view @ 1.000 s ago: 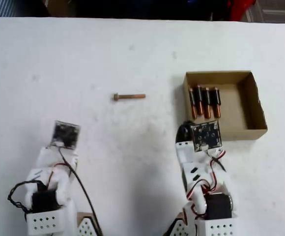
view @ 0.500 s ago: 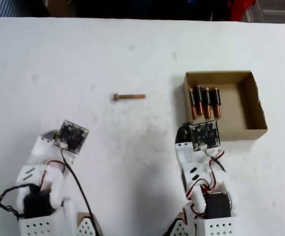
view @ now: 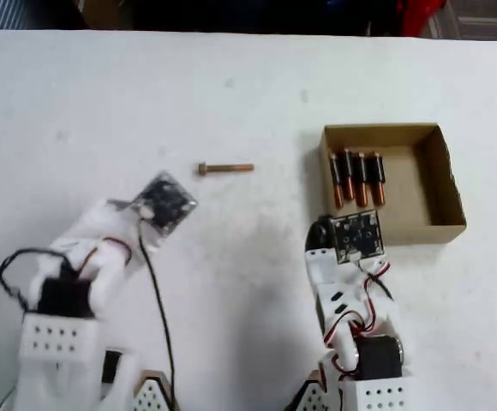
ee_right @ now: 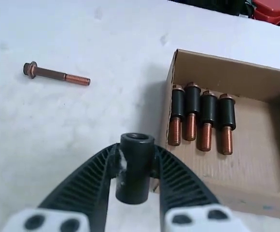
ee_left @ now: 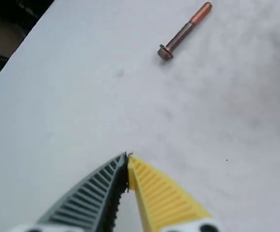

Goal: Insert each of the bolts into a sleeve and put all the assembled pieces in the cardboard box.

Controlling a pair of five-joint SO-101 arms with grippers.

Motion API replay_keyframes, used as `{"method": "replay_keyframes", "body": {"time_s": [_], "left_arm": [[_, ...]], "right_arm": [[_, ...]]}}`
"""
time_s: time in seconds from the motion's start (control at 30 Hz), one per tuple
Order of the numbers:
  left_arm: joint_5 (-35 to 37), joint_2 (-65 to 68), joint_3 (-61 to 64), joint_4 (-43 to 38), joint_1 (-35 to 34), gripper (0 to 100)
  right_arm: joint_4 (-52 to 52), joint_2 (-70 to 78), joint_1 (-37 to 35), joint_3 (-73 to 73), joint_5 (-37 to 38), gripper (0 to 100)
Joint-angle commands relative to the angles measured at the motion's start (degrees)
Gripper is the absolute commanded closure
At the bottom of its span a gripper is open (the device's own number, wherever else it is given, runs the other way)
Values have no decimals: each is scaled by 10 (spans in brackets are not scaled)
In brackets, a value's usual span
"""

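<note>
A copper bolt [view: 225, 169] lies alone on the white table, also seen as the bolt [ee_left: 184, 32] and the bolt [ee_right: 56, 75]. My left gripper [ee_left: 128, 157] is shut with nothing in it, a short way short of the bolt; its arm [view: 111, 235] stands at the left. My right gripper [ee_right: 136, 159] is shut on a black sleeve [ee_right: 135, 166], held upright just outside the cardboard box [view: 430, 218]. Several bolts in black sleeves [ee_right: 200, 116] lie side by side in the box [ee_right: 256, 82].
The white table [view: 231, 94] stretches wide behind and left of the bolt. Its far edge meets a dark background. The right arm [view: 351, 291] stands beside the box's near left corner.
The left arm has swung forward and to the right toward the lone bolt. The right arm and its sleeve have stayed put.
</note>
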Motion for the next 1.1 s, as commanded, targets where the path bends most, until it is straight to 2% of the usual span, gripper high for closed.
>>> {"method": "replay_keyframes", "body": {"time_s": [0.0,0.2,0.4,0.53,0.63,0.8,0.87,1.07], "left_arm": [[-37,79,-62,4,23,976],[-92,239,-160,4,29,976],[-97,411,-294,8,29,976],[-99,532,-409,64,41,976],[-135,619,-501,123,60,975],[-151,750,-649,183,87,874],[-150,799,-711,197,93,836],[-153,944,-882,210,95,832]], "right_arm": [[-15,-5,1,-5,-1,982],[-15,-5,1,-5,-1,981],[-15,-5,1,-5,-1,981],[-15,-5,1,-4,-1,981],[-15,-5,1,-4,0,981],[-15,-5,1,-4,0,981],[-15,-5,1,-4,0,981],[-15,-5,1,-4,0,981]]}}
